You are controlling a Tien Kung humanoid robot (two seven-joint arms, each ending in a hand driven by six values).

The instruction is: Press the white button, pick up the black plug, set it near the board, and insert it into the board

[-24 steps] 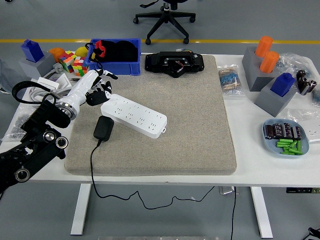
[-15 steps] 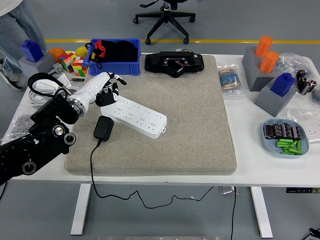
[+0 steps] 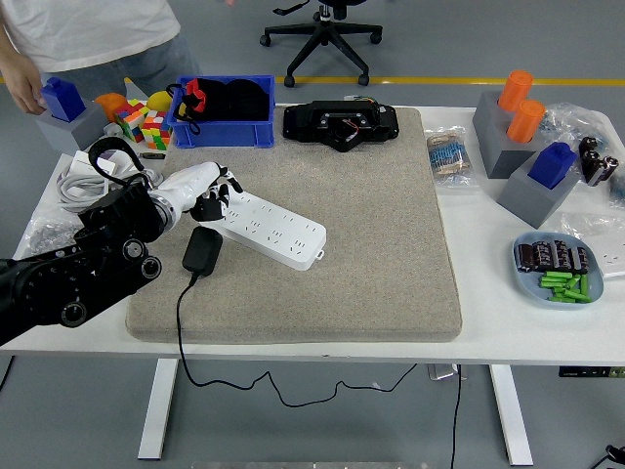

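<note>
Since a moment ago the left hand [image 3: 208, 195] has slid in over the near end of the white power strip [image 3: 264, 227], fingers curled, holding nothing. Press straight down on the button. Black plug [image 3: 201, 249] lies just beside the strip, untouched.

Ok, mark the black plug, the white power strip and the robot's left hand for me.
black plug [image 3: 201, 250]: head view, centre of its body.
white power strip [image 3: 275, 230]: head view, middle of its top face.
left hand [image 3: 208, 191]: head view, middle of the hand, at the strip's left end.
</note>
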